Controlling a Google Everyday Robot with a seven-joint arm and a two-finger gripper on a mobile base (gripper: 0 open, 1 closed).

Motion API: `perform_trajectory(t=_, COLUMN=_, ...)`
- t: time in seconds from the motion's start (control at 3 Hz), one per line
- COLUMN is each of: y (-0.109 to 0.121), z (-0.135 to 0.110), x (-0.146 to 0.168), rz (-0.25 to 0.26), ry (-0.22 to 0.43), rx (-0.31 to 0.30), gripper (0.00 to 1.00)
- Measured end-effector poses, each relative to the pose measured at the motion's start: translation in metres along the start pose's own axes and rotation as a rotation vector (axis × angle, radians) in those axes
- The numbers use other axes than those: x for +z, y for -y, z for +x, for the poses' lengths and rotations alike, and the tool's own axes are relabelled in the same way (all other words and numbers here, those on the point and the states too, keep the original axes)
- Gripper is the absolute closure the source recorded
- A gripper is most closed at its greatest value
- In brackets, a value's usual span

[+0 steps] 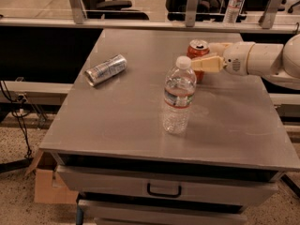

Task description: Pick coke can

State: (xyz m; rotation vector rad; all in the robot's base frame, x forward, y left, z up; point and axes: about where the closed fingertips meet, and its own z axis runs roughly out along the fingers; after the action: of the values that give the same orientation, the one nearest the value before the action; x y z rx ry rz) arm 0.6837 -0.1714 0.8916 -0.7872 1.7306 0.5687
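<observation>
The coke can (197, 47), red with a silver top, stands upright at the back right of the grey metal table (126, 125). My gripper (202, 55) reaches in from the right at the can's height. Its cream fingers are open and lie on either side of the can: the near finger (206, 63) crosses in front of the can's body, and the far one is behind its top right. The can's lower part is partly hidden behind the water bottle's cap.
A clear water bottle (178, 97) stands upright just in front and to the left of the can. A silver-and-blue can (106, 70) lies on its side at the left. A drawer (164, 190) is under the table, and a cardboard box (49, 186) is on the floor at the left.
</observation>
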Motion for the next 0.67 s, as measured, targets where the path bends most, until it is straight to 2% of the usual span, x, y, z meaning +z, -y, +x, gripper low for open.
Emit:
perform_trajectory(t=0.33, y=-0.003, z=-0.007, x=0.014, rz=-0.023, ry=0.022, rx=-0.01, gripper=0.5)
perform_trajectory(t=0.67, y=-0.002, z=-0.031, x=0.011, rz=-0.02, ry=0.075, rx=-0.025, gripper=0.74)
